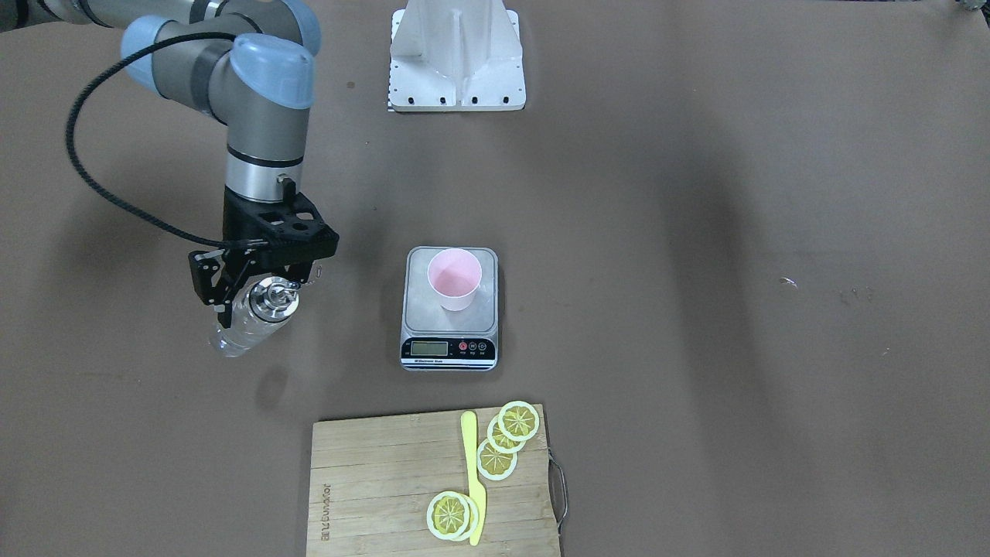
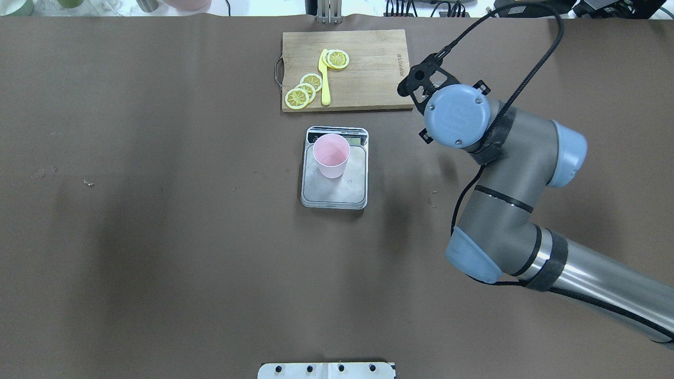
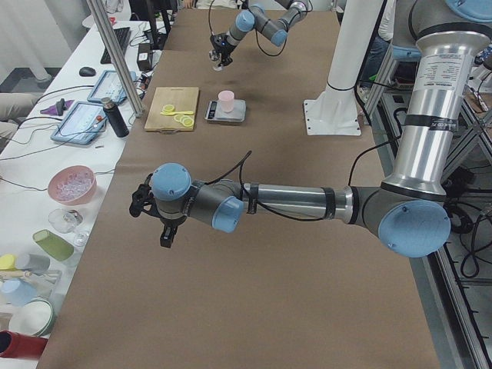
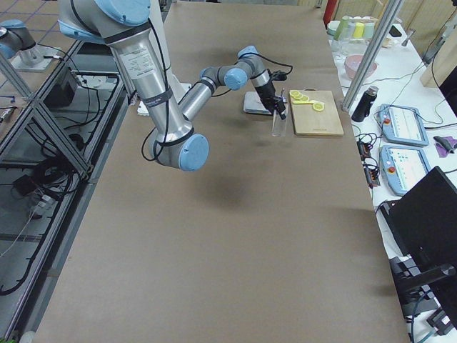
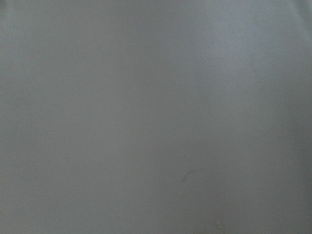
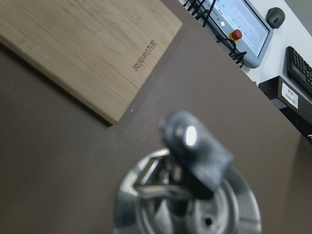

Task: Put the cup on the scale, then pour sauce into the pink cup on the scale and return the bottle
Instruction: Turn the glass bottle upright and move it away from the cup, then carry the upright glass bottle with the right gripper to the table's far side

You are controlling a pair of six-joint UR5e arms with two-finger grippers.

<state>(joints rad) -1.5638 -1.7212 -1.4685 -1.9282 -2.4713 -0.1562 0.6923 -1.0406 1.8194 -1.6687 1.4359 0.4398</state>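
Nearest along the table (image 3: 231,300), the left gripper (image 3: 151,206) hangs over the brown surface, too small to tell whether its fingers are spread or closed. Further on, the pink cup (image 1: 455,278) stands upright on the steel platform of the scale (image 1: 421,316), beside a wooden cutting board (image 1: 371,480). Farthest, the right gripper (image 1: 261,294) has its fingers closed on the glass bottle (image 1: 236,336) near its chrome-capped top, seemingly off the table and well apart from the cup. The risk ahead is that the cup looks light and narrow-mouthed, so a low spout could topple it, or a hasty tilt could spill sauce over the scale.
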